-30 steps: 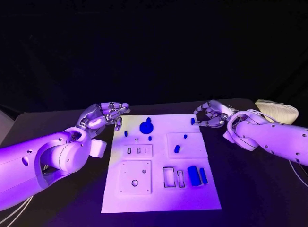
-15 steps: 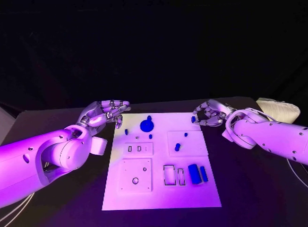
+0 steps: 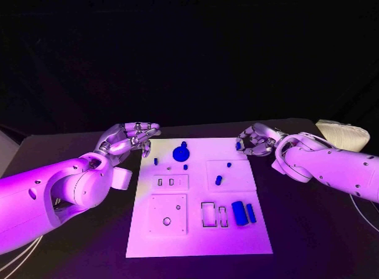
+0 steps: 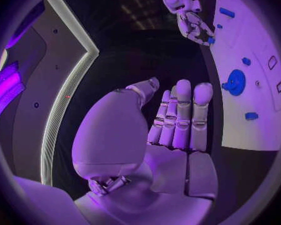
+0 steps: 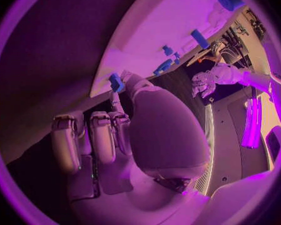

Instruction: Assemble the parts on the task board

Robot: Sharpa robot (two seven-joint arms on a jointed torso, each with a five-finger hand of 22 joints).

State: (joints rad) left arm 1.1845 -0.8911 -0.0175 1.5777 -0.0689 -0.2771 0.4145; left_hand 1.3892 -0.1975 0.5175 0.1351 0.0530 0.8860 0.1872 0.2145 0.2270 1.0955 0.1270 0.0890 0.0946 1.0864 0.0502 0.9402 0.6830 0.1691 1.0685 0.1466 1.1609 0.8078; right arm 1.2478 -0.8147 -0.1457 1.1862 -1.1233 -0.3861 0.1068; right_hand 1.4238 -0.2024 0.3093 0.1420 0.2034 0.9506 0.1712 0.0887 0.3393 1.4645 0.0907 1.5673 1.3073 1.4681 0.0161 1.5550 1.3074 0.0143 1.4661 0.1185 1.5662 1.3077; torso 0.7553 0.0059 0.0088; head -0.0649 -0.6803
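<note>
The white task board (image 3: 198, 244) lies in the middle of the black table. On it are a round blue part (image 3: 181, 154), several small blue parts such as one (image 3: 217, 181) near the middle, and two blue bars (image 3: 238, 214) beside empty slots (image 3: 208, 216). My right hand (image 3: 258, 139) hangs at the board's far right corner. Its thumb and a finger pinch a small blue part (image 3: 238, 145) (image 5: 117, 82) at the board's edge. My left hand (image 3: 127, 139) hovers at the far left corner with bent fingers (image 4: 181, 115) and nothing in it.
A pale bundle (image 3: 340, 135) lies at the table's far right, behind my right arm. Two square white plates (image 3: 167, 216) with holes sit on the board's left half. My left forearm (image 3: 64, 192) lies along the board's left side.
Both hands stay almost where they were. The right hand's fingers have drawn a little closer round the small blue part at the far right corner.
</note>
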